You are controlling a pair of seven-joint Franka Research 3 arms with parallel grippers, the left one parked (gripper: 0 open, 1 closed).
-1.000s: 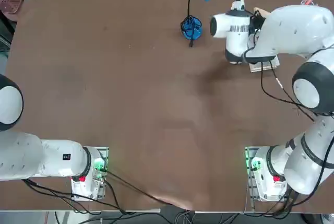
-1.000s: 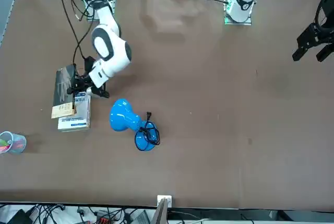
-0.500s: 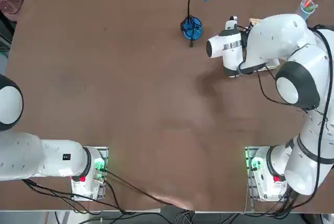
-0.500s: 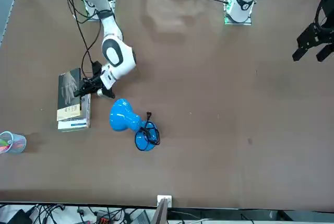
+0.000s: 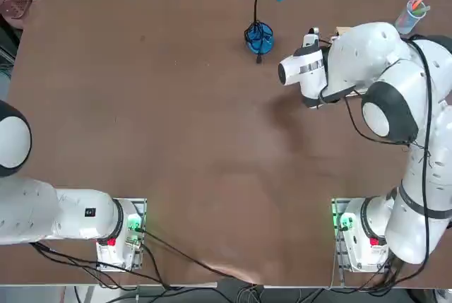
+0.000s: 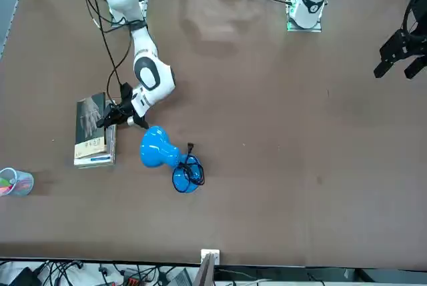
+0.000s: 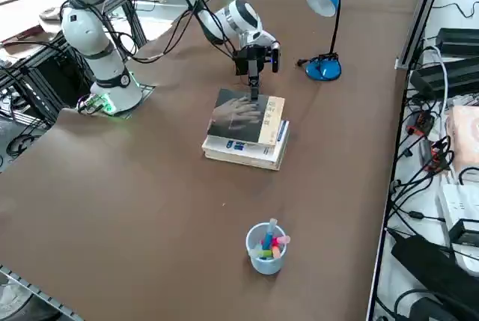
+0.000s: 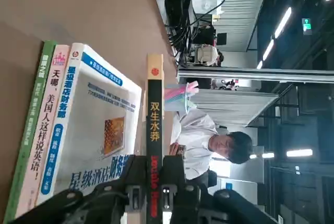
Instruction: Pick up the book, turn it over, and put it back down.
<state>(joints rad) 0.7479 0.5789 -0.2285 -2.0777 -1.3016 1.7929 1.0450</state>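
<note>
Books between cup and lamp, from the right side.
On the table [image 7: 135,209], we see stacked books [image 7: 241,151] centrally, markers [image 7: 276,243] in a cup [image 7: 266,264] below, a lamp [image 7: 323,69] upper right.

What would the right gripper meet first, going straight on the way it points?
Beyond the book it grips, the right gripper would probably meet the cup, though depth is unclear and it may pass over or beside it.
</note>
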